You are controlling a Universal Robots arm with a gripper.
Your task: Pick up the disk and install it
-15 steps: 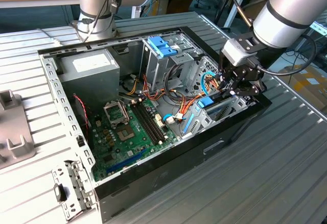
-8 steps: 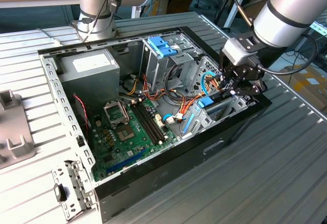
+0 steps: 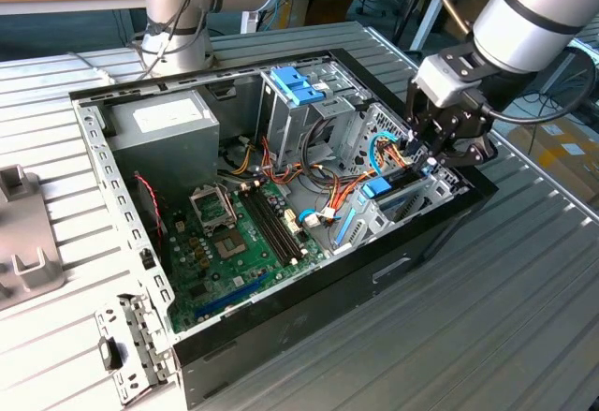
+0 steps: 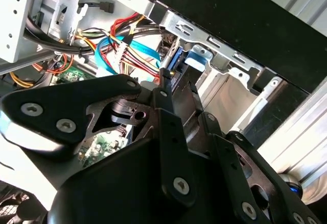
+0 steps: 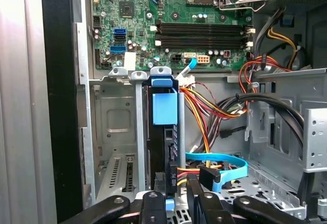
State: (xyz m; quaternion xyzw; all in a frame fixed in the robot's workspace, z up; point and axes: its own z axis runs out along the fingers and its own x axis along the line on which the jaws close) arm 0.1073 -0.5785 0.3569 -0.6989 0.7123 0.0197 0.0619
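Gripper (image 3: 432, 152) down inside the open computer case (image 3: 309, 285), at the drive cage along the case's edge nearest the exterior view's right. Jaws part open around the end of the disk (image 5: 164, 132), which stands on edge in its slot, blue rail (image 5: 165, 108) upward, just beside the motherboard (image 5: 173, 25).
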